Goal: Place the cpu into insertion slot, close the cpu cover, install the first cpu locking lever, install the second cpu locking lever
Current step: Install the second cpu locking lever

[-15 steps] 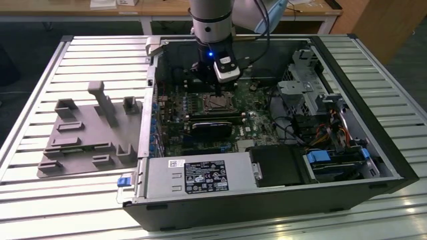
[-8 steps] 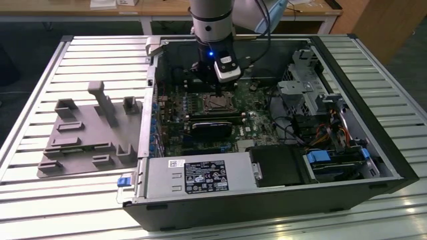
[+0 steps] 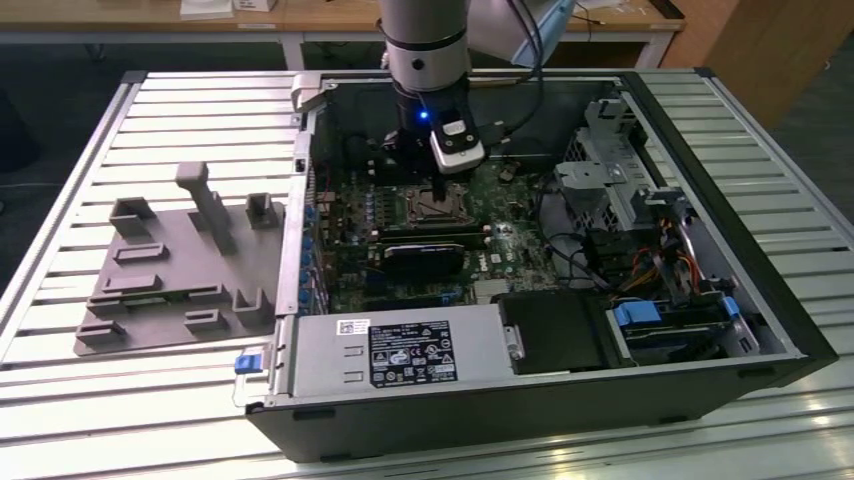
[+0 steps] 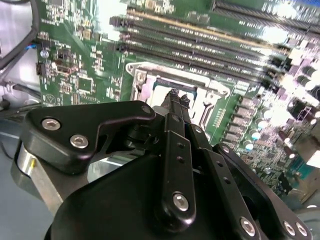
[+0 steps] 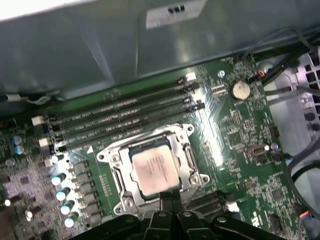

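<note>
Now arm vertical over case; fingers point(image 5: 167, 196) together, tips at cpu cover point(image 5: 186, 165) edge.

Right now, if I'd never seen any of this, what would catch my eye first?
Probably the open computer case on the slatted metal table, with the robot arm reaching straight down into it. Below its claw, in the first wrist view, the silver cpu sits in the insertion slot on the green motherboard. A grey fixture plate lies on the exterior view's left.

Silver arm point(image 3: 424, 40), black screwed hand point(image 4: 176, 107)
</note>
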You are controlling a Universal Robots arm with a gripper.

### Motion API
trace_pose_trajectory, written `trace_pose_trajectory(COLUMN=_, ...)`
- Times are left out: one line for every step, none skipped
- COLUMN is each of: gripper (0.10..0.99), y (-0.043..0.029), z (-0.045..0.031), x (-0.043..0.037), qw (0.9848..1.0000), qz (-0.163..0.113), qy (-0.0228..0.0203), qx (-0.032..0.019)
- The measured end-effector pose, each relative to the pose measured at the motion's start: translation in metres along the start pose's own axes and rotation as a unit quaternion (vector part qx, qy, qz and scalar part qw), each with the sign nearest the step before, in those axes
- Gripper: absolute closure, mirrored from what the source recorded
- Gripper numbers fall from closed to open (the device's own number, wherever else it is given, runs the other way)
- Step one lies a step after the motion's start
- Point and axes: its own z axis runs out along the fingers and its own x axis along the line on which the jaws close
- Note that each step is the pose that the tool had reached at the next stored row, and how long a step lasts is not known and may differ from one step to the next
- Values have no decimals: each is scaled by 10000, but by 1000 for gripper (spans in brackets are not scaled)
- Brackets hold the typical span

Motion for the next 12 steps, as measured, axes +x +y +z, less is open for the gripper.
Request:
trace_pose_trajectory(gripper=984, y=-17, z=0, x=-7, qw=10000, qz=0, qy=0, qx=0)
trace_pose_trajectory(gripper=984, y=-33, z=0, x=-14, qw=10000, qz=0, qy=0, qx=0)
trace_pose_trajectory(gripper=984, y=-52, z=0, x=-21, qw=10000, qz=-1, qy=1, qx=0)
trace_pose_trajectory(gripper=984, y=-68, z=0, x=-28, qw=10000, qz=0, qy=1, qx=0)
trace_pose_trajectory(gripper=984, y=-82, z=0, x=-33, qw=10000, qz=-1, qy=1, qx=0)
trace_pose_trajectory(gripper=984, y=-96, z=0, x=-39, qw=10000, qz=-1, qy=1, qx=1)
trace_pose_trajectory(gripper=984, y=-109, z=0, x=-43, qw=10000, qz=0, qy=1, qx=0)
trace_pose_trajectory(gripper=984, y=-124, z=0, x=-48, qw=10000, qz=0, qy=1, qx=0)
trace_pose_trajectory(gripper=984, y=-143, z=0, x=-55, qw=10000, qz=0, qy=1, qx=0)
trace_pose_trajectory(gripper=984, y=-165, z=0, x=-62, qw=10000, qz=0, qy=1, qx=0)
trace_pose_trajectory(gripper=984, y=-185, z=1, x=-69, qw=10000, qz=0, qy=1, qx=0)
trace_pose_trajectory(gripper=984, y=-199, z=3, x=-73, qw=10000, qz=-3, qy=2, qx=0)
